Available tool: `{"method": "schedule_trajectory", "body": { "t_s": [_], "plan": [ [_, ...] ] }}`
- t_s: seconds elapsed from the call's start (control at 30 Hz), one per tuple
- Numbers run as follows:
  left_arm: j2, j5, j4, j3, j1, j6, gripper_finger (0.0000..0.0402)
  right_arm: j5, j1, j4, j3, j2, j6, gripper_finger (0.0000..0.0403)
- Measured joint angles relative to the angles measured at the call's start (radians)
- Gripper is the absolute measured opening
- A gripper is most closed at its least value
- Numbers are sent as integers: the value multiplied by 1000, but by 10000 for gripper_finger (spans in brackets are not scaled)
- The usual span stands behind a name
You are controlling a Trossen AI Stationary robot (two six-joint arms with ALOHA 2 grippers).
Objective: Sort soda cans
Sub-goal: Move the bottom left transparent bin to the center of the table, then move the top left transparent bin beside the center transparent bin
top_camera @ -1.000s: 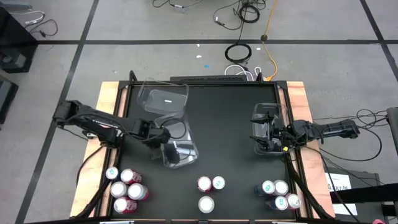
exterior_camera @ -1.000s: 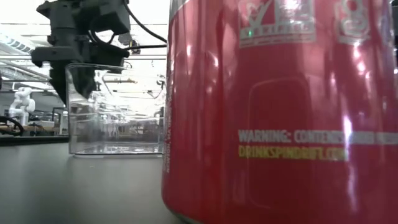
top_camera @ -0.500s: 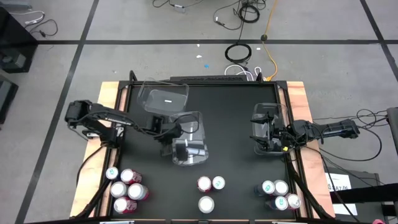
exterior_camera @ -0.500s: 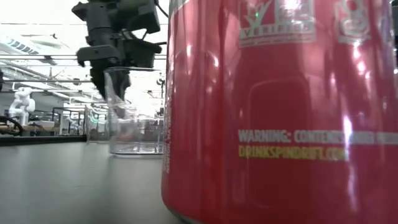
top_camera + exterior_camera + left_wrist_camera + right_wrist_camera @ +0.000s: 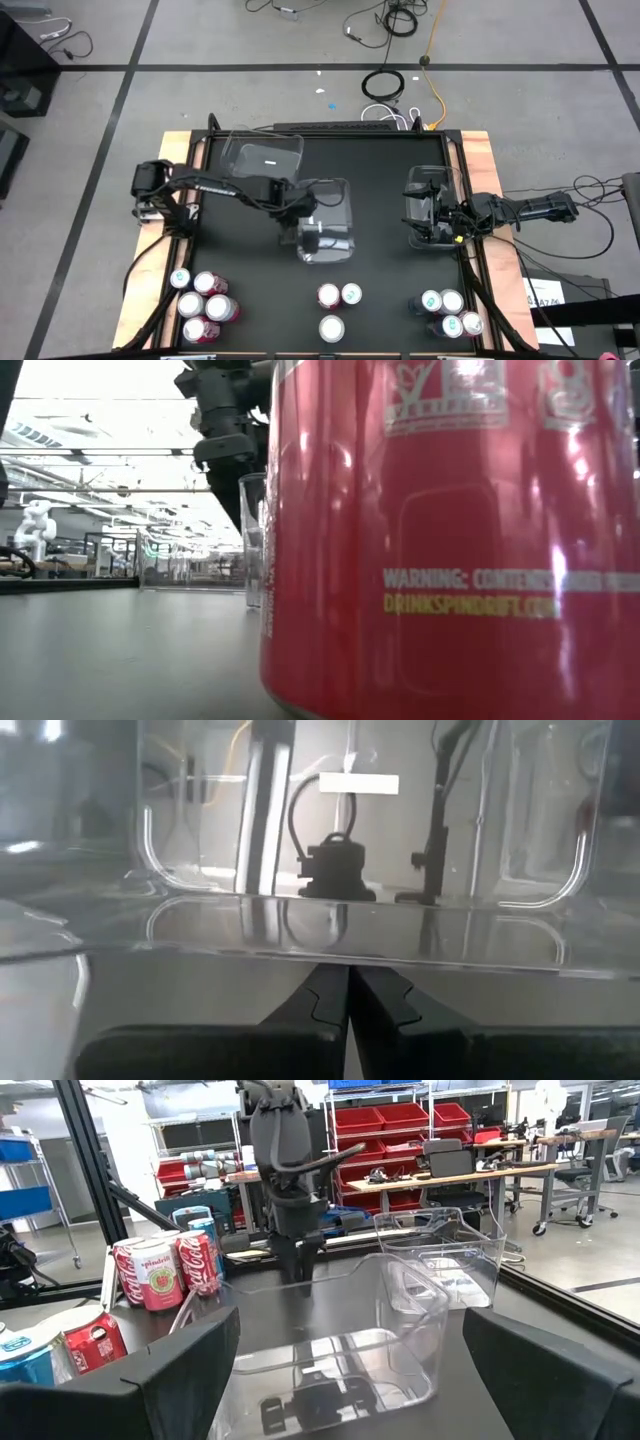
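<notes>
Left gripper [image 5: 303,222]: fingers pinched on the wall of a clear rectangular plastic bin [image 5: 330,222] mid-table. Right gripper [image 5: 428,222]: fingers spread, waiting at the right edge. Small silver-topped soda cans [image 5: 338,305] cluster along the table's near edge. We'd slide the bin slowly, keeping it level.

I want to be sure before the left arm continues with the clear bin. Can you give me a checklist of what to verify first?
1. Left gripper shut on the clear bin wall: ok; fingers meet at the rim.
2. Bin empty: ok, no can inside.
3. Three cans near the table's front edge stand apart from the bin: ok.
4. Right gripper open, waiting at the right bin: ok.
5. Bin lifted or sliding on the table: cannot tell.
6. Second bin at the back not touching the held bin: cannot tell.
</notes>
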Motion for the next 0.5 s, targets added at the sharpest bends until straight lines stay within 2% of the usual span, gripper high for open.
{"method": "schedule_trajectory", "body": {
  "t_s": [0.27, 0.5],
  "plan": [
    [8, -10, -12, 54, 25, 2, 13, 0, 0, 0, 0, 0, 0, 377],
    [-5, -68, -231, 106, 43, 3, 13, 0, 0, 0, 0, 0, 0, 377]
  ]
}}
